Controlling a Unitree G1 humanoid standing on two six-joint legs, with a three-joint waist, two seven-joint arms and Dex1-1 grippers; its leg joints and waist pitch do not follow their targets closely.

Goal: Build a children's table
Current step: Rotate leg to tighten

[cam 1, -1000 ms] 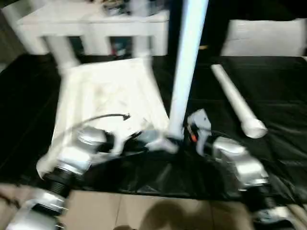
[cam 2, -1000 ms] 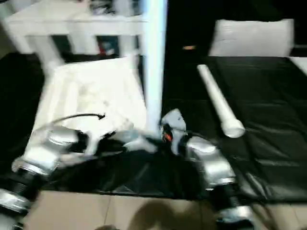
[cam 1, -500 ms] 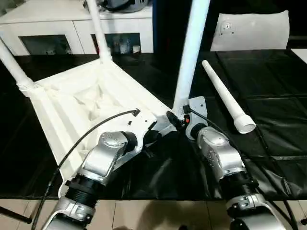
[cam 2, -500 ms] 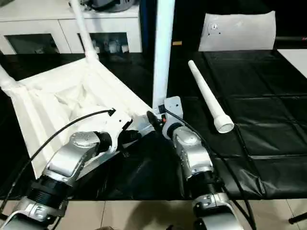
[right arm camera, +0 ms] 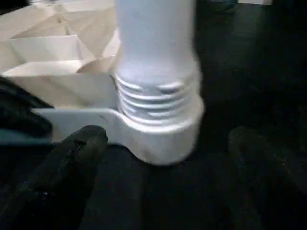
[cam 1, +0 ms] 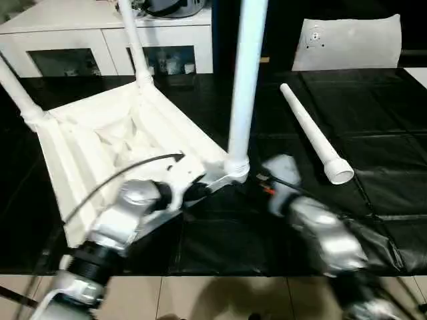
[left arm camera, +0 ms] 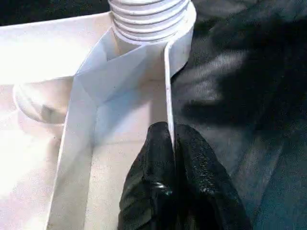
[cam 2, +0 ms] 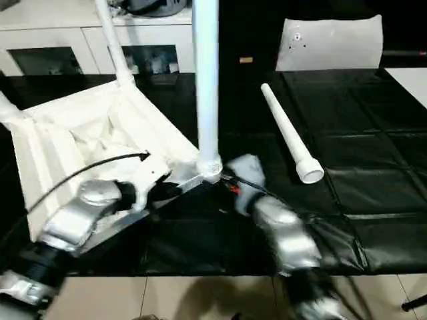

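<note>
The children's table's white ribbed tabletop [cam 1: 100,143] lies upside down on the black work table. Three white legs stand in its corner sockets: one at the far left [cam 1: 17,90], one at the back [cam 1: 133,43] and one at the near right corner [cam 1: 245,73]. That leg's threaded end [right arm camera: 156,98] sits in the round socket [cam 1: 237,168]. A loose leg [cam 1: 313,133] lies to the right. My left gripper [left arm camera: 172,139] is shut on the tabletop's thin rim beside that socket. My right gripper [right arm camera: 168,139] is open in front of the socket, its fingers [right arm camera: 79,153] spread to either side without touching.
A white glass-door cabinet [cam 1: 87,40] stands behind the work table, and a white panel [cam 1: 347,43] leans at the back right. The black cover [cam 1: 387,107] stretches to the right of the loose leg. The table's front edge and tiled floor [cam 1: 220,297] are just below my arms.
My right gripper has opened and drawn back from the base of the near leg. The leg now stands more upright in its socket. The left gripper keeps its hold on the rim.
</note>
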